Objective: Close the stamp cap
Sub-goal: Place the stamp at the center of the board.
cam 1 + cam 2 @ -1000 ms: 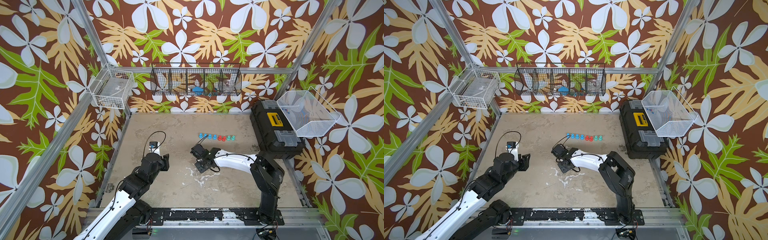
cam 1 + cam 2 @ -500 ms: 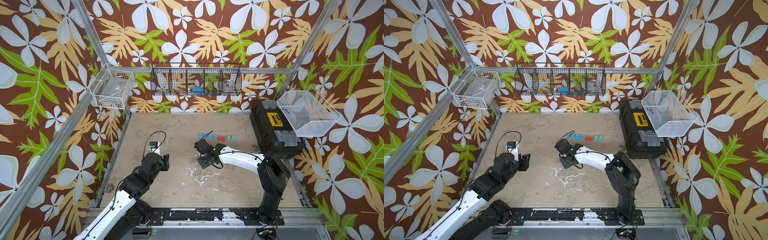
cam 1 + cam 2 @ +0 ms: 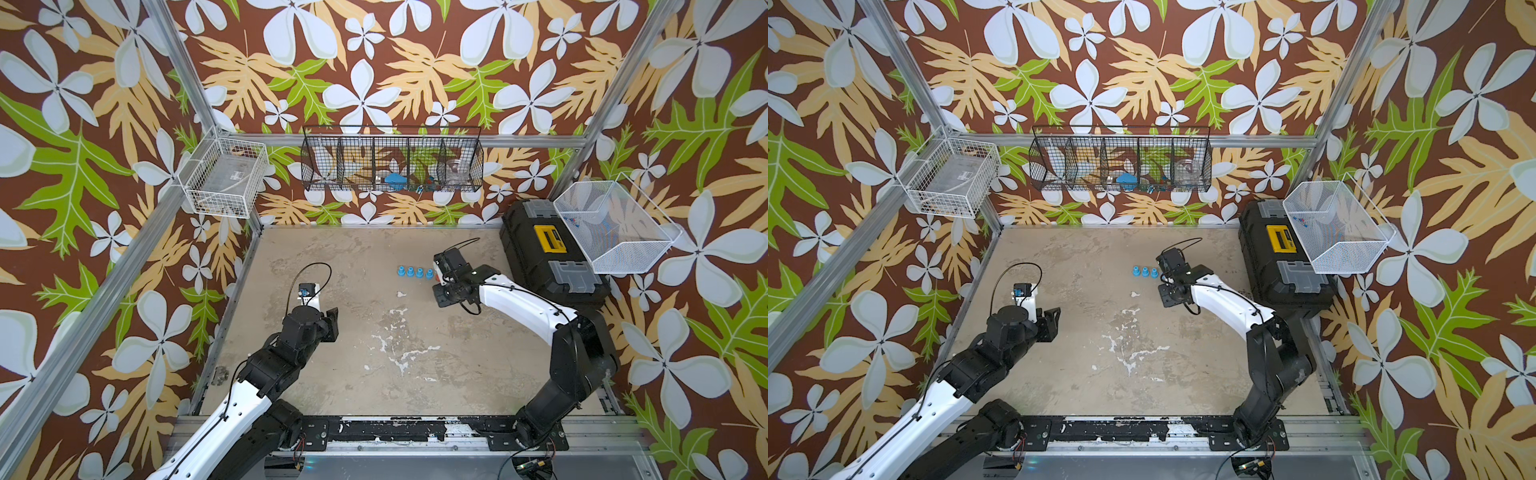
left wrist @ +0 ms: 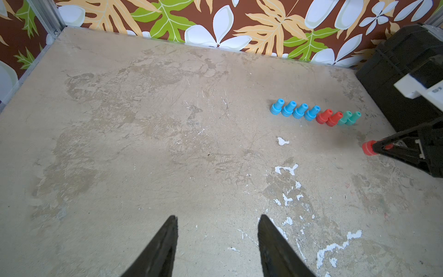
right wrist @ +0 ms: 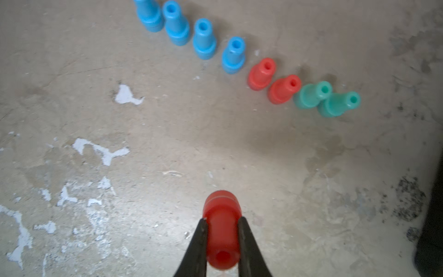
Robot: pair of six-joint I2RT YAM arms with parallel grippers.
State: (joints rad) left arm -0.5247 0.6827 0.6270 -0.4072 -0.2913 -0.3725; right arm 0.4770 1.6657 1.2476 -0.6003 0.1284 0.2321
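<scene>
Gripping one red stamp (image 5: 221, 208), the right gripper (image 5: 222, 218) has both black tapered fingers pressed onto its narrow neck. The stamp lies sideways, apart from the row of stamps (image 4: 316, 115) and near the row's teal end. Only the right wrist view shows the hole in the narrow end and a faint seam ringing the wide rounded end. I cannot tell whether that seam marks a seated cap. The row itself holds four blue, two red and two teal pieces, all upright, of smooth moulded plastic, wide-based with a holed neck. Both wrist views show all eight, but in a top view only the blue stamps (image 3: 415, 272) show, the right arm covering the others. The left gripper (image 4: 218, 216) has its jaws apart with nothing between them, and sits well apart from the row, off its blue end. The worktop (image 4: 143, 144) is a beige, mottled, scuffed slab with white chipped patches. A black toolbox (image 3: 552, 257) of ribbed plastic, beyond the row's teal end, bears a yellow label (image 3: 550, 241) whose writing is too small to read. Only the top views show the wall-hung wire baskets: one white (image 3: 224, 176), one black and divided (image 3: 392, 160), and one of fine white mesh (image 3: 615, 226).
</scene>
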